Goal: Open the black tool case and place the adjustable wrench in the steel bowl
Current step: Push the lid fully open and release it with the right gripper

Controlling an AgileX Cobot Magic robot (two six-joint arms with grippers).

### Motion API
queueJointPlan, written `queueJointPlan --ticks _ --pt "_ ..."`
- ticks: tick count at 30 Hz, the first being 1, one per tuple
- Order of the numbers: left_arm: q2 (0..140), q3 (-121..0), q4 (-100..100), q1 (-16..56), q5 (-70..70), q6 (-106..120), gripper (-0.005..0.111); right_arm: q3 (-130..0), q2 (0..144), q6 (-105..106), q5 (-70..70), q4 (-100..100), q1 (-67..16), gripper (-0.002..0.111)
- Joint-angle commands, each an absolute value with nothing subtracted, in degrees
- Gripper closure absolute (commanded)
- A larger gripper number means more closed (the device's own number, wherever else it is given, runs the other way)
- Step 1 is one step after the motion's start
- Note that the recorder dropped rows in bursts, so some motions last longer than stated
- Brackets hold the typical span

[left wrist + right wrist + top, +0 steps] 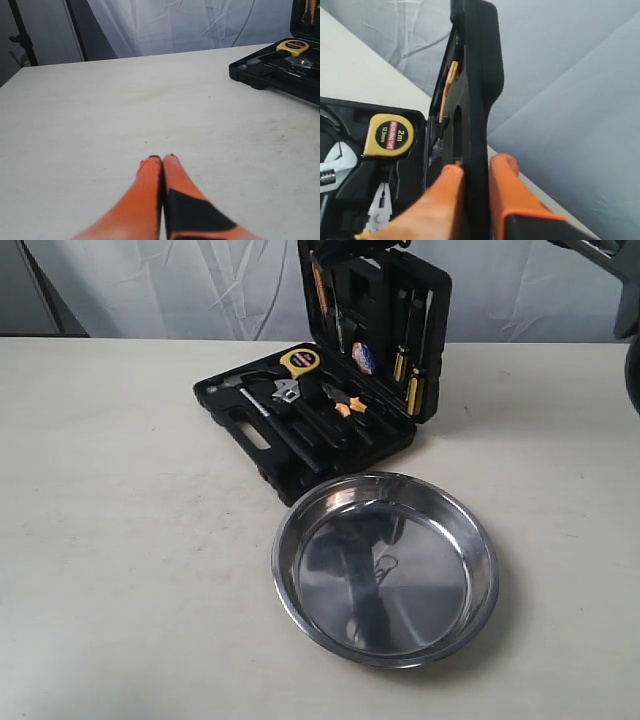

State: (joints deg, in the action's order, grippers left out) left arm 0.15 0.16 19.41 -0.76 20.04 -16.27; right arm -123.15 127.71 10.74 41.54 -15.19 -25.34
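Right gripper point(477, 167) clamps the open case point(310, 480) by its upright lid point(441, 340), upper centre; left gripper point(162, 159) sits closed, empty; wrench point(287, 392) lies inside.

**Black, Steel and Orange**

Matt black all over the black tool case point(330, 466). Silver head, black handle on the adjustable wrench point(288, 392). Mirror silver with dark reflections on the steel bowl point(284, 580). Yellow on the tape measure point(299, 361). Orange with black patches on the left gripper point(162, 159) and right gripper point(477, 165). Off-white across the table point(120, 540).
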Motion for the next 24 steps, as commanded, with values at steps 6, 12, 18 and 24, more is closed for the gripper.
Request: queueJointPlan --ticks 6,12,18,24 --pt "0.0 0.0 19.6 -1.0 19.5 -16.3 0.107 -122.0 129.5 8.4 47.1 -20.7 -24.5 0.052" --pt "0.0 0.0 19.6 -1.0 19.5 -16.3 0.107 -122.0 128.2 4.7 47.4 -27.4 -24.5 0.053" --pt "0.0 0.0 19.6 -1.0 19.5 -16.3 0.107 -122.0 127.7 3.8 47.4 -30.1 -24.5 0.053" --pt "0.0 0.0 19.6 -1.0 19.5 -16.3 0.107 -122.0 127.6 2.1 47.4 -34.6 -24.5 0.053"
